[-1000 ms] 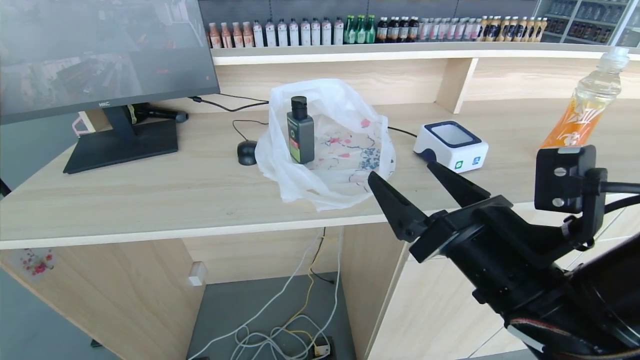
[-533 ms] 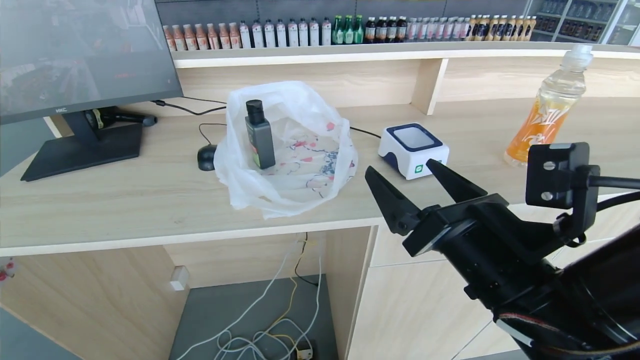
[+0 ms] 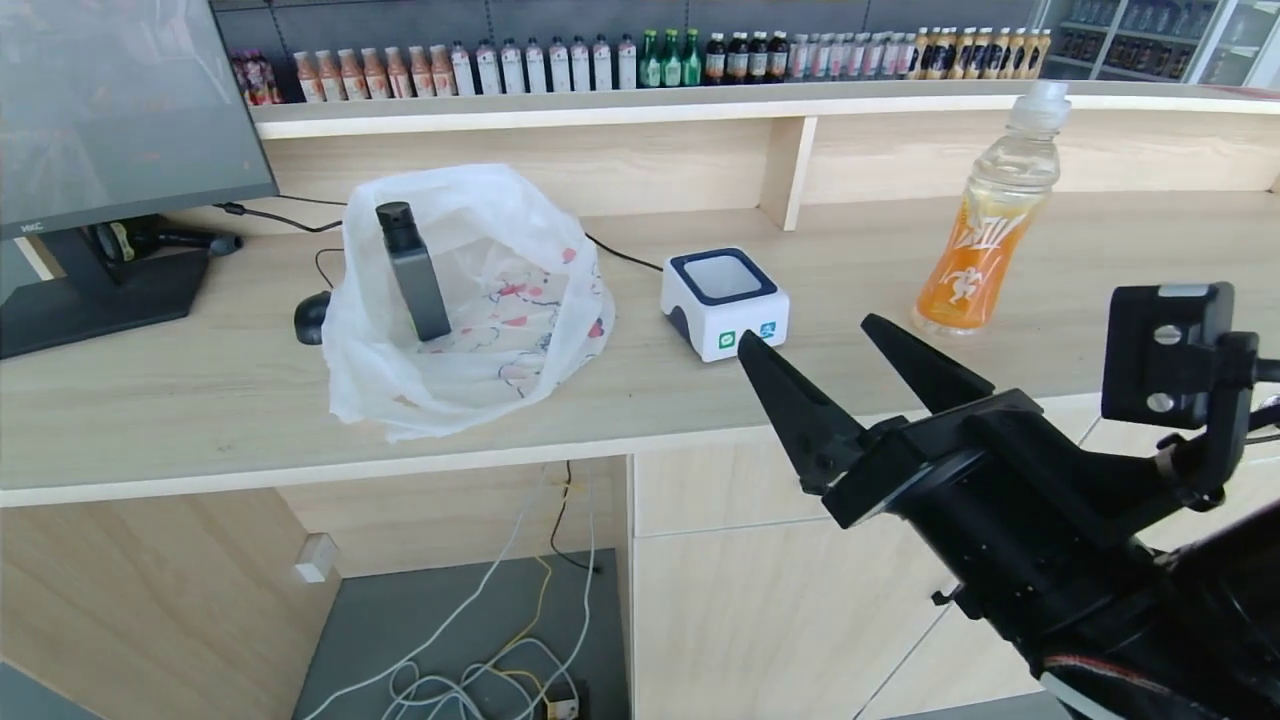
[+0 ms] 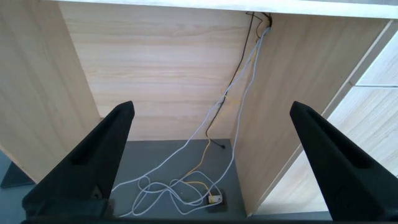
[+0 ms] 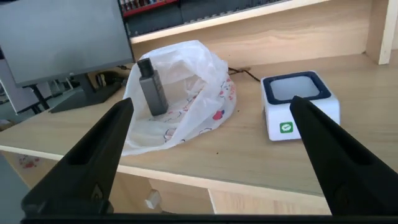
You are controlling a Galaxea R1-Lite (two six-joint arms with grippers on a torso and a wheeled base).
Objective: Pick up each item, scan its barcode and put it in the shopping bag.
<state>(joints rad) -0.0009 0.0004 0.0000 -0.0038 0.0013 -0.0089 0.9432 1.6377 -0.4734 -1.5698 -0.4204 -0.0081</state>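
Blond wood makes up the long checkout counter, and the clock directions here are read on the head view with the small white cube-shaped barcode scanner with a dark blue rim around its top window as the centre of the dial. At 9 o'clock, near it but apart, sits the crumpled translucent white plastic shopping bag with red and blue print, its mouth open, and a dark grey rectangular bottle with a black cap stands upright inside it, toward the bag's far 10 o'clock side. A black computer mouse lies just beside the bag at its own 9 o'clock, and a dark flat monitor on a black stand is farther out at 10 o'clock. At 3 o'clock from the scanner, well apart, a tall clear plastic bottle of orange drink with a white cap stands upright on the counter, untouched. The black, two-pronged right gripper hangs at about 5 o'clock from the scanner, over the counter's front edge, its prongs spread wide with nothing between them. The left gripper sits low, facing the recess under the counter where white and yellow cables trail on grey floor; it too gapes wide and empty. A row of drink bottles lines the shelf at 12 o'clock
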